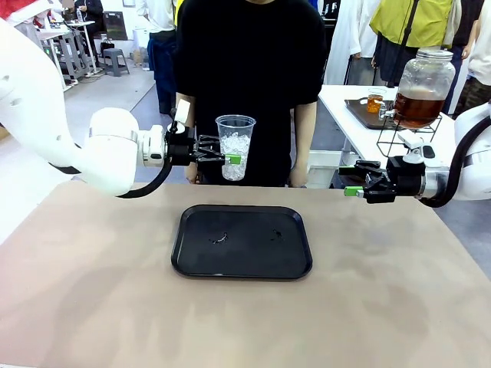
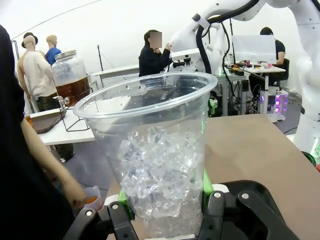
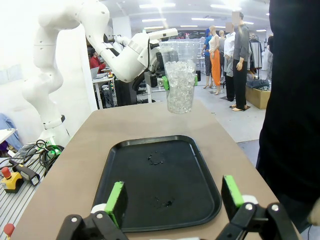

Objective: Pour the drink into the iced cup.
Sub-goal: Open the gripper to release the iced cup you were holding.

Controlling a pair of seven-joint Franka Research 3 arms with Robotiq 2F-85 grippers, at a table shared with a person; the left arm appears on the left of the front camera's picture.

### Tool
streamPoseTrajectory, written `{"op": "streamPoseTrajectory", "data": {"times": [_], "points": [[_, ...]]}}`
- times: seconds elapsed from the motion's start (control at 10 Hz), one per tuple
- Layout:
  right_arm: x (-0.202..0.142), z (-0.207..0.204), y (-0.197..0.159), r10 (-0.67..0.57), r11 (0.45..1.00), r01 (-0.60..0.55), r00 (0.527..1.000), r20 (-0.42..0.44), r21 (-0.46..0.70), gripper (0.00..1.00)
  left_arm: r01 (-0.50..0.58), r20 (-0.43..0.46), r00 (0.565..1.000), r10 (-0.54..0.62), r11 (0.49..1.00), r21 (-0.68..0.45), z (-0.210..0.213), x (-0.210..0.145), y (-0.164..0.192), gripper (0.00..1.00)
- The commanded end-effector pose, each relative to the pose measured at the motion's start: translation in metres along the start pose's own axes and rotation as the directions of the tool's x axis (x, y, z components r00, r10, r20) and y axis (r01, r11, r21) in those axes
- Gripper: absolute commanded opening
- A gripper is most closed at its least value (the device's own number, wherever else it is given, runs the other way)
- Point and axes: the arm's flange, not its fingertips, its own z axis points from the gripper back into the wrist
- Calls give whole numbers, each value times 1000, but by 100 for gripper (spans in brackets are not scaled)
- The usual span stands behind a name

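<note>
My left gripper is shut on the iced cup, a clear plastic cup about half full of ice, held upright in the air above the table's far edge, in front of the person in black. The left wrist view shows the cup close up between the green pads. The drink is amber liquid in a glass dispenser jar on a wire stand on the side table at back right; the jar also appears behind the cup. My right gripper hangs open at the right, holding nothing, and looks over the tray toward the cup.
A black tray with a few drops on it lies in the middle of the tan table. The person stands at the far edge. A small cup of orange liquid sits on a dark tray beside the dispenser.
</note>
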Motion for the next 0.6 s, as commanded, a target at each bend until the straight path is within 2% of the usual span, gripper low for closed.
{"op": "streamPoseTrajectory", "data": {"times": [0.0, 0.5], "points": [[4, -2, -3, -6, 1000, 6, 1000, -7, 10, 100, 13, 4, 1000, -13, 1000, 0, -1, 3, -1, 60], [4, -2, -3, -6, 1000, 6, 1000, -7, 10, 100, 13, 4, 1000, -13, 1000, 0, -1, 3, -1, 60]]}}
